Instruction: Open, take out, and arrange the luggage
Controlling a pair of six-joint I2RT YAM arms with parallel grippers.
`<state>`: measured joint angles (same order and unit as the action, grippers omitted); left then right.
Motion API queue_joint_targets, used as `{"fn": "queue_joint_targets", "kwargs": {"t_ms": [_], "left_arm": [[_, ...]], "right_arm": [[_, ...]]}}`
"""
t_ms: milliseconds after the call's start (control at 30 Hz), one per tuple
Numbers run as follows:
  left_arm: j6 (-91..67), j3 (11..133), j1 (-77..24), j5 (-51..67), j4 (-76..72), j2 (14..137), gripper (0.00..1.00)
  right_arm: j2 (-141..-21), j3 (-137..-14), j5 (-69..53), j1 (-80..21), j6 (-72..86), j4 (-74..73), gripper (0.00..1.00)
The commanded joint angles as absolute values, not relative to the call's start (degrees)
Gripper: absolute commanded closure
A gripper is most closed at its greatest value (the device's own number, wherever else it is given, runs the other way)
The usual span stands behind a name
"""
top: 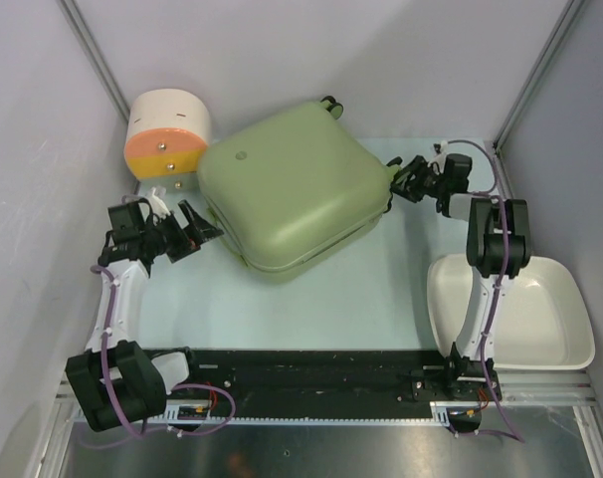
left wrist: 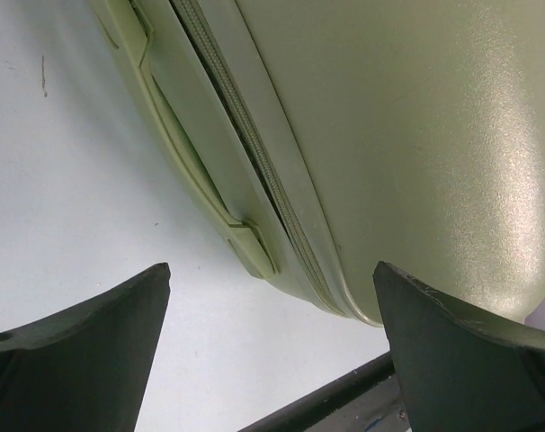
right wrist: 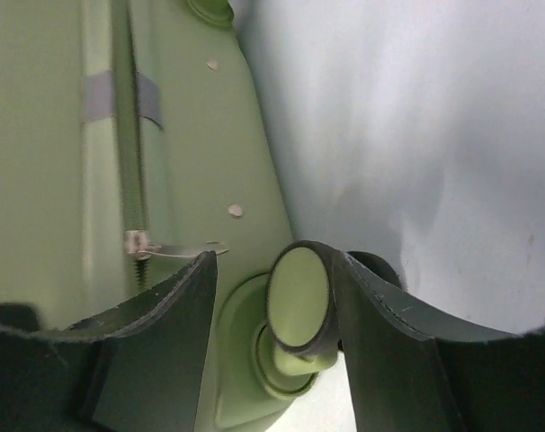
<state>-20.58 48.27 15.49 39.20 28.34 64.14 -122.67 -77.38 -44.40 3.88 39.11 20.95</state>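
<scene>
The pale olive-green luggage [top: 292, 189] lies flat and zipped shut in the middle of the table, turned at an angle. My left gripper [top: 204, 231] is open and empty just off its left side. In the left wrist view the gripper [left wrist: 271, 270] faces the zip [left wrist: 254, 162] and the side handle [left wrist: 192, 171] without touching them. My right gripper [top: 401, 184] is at the luggage's right corner. In the right wrist view it [right wrist: 271, 261] is open astride a green wheel [right wrist: 299, 297]; the right finger [right wrist: 389, 333] lies against the wheel. A metal zip pull [right wrist: 165, 247] shows just beyond the left finger.
A cream-and-orange drum container [top: 167, 134] stands at the back left, close to the luggage. A white oval basin [top: 525, 309] sits at the front right under the right arm. A black rail [top: 311, 373] runs along the near edge. Walls close in on both sides.
</scene>
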Motion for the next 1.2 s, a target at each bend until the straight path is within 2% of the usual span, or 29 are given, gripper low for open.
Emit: {"fn": "queue_joint_targets", "kwargs": {"t_ms": [0,100,200,300,333,367,400,467,500,700,867,900,933,1000,1100,1167], "left_arm": [[-21.44,49.48,16.00,40.08,26.63,64.42,0.01],[-21.36,49.31,15.91,40.08,26.46,64.69,0.01],[-21.18,49.13,15.91,39.90,26.28,64.95,0.02],[-21.18,48.96,15.91,39.64,26.19,65.13,0.02],[-21.18,48.96,15.91,39.73,26.19,65.30,0.02],[-21.27,48.87,16.00,39.73,26.28,65.39,0.03],[-21.18,49.04,15.91,39.73,26.28,65.39,0.03],[-21.09,49.30,15.91,39.64,26.19,65.39,0.04],[-20.92,49.48,16.00,39.64,26.19,65.39,0.04],[-20.92,49.48,15.91,39.90,26.19,65.04,0.05],[-21.10,48.34,15.91,40.87,26.19,65.22,0.05],[-20.75,48.34,16.00,41.04,26.19,65.13,0.05],[-20.57,48.51,15.91,41.22,26.19,65.13,0.05],[-20.39,48.78,16.00,41.22,26.19,64.95,0.05],[-20.30,49.31,16.08,41.57,26.19,64.78,0.05],[-19.87,49.31,16.00,42.71,26.28,64.43,0.05]], "right_arm": [[-126.82,-80.76,-43.94,1.94,40.25,23.73,0.41],[-127.97,-80.86,-45.34,1.06,40.17,23.03,0.42],[-128.32,-80.77,-47.63,0.88,40.96,20.85,0.49],[-127.71,-80.25,-48.34,0.88,39.38,16.45,0.47],[-127.44,-79.37,-48.69,0.88,38.59,16.35,0.59],[-127.35,-79.10,-48.87,0.88,38.76,16.35,0.66],[-127.01,-78.84,-49.22,1.05,39.11,16.09,0.80],[-126.30,-77.79,-49.74,1.49,39.81,15.56,0.97],[-124.73,-77.00,-49.49,1.67,39.73,15.30,1.00],[-116.30,-66.29,-50.80,5.88,37.97,11.96,1.00],[-101.91,-51.71,-52.73,8.17,35.26,6.28,1.00],[-99.86,-48.11,-53.17,8.43,32.72,4.33,0.81],[-97.49,-46.42,-53.52,8.87,32.00,2.83,0.69],[-92.39,-45.44,-53.70,11.23,30.16,0.35,0.52],[-88.78,-48.58,-53.88,15.71,28.75,1.41,0.39],[-88.68,-51.49,-55.45,17.13,26.55,1.06,0.37]]}}
